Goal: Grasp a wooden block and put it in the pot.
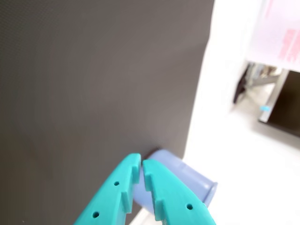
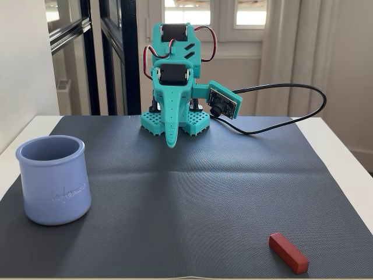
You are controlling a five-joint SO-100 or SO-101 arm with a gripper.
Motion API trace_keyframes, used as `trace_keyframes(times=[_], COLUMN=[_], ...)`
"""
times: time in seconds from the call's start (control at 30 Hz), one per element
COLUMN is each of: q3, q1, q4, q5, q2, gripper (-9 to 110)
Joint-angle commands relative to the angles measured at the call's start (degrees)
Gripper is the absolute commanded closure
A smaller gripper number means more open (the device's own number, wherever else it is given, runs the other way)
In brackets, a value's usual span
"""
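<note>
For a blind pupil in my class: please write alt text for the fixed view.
A teal robot arm sits folded at the far edge of a dark grey mat, its fingers pointing down. A periwinkle-blue cylindrical pot stands front left; a small red-brown wooden block lies front right.

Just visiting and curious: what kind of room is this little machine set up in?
Probably a home or office room, not a factory: a white table under a dark mat, with windows and a glazed door behind.
</note>
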Motion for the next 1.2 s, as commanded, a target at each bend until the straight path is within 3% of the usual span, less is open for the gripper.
trace_keyframes(times=[0.0,0.87,1.17], q3=[-0.18,-0.62,-17.84], q1=[-0.26,-0.18,-4.48], q4=[0.00,-0.44,-0.62], q5=[-0.18,0.35,6.06], q2=[0.44,-0.70,-22.68], gripper=[101,101,101])
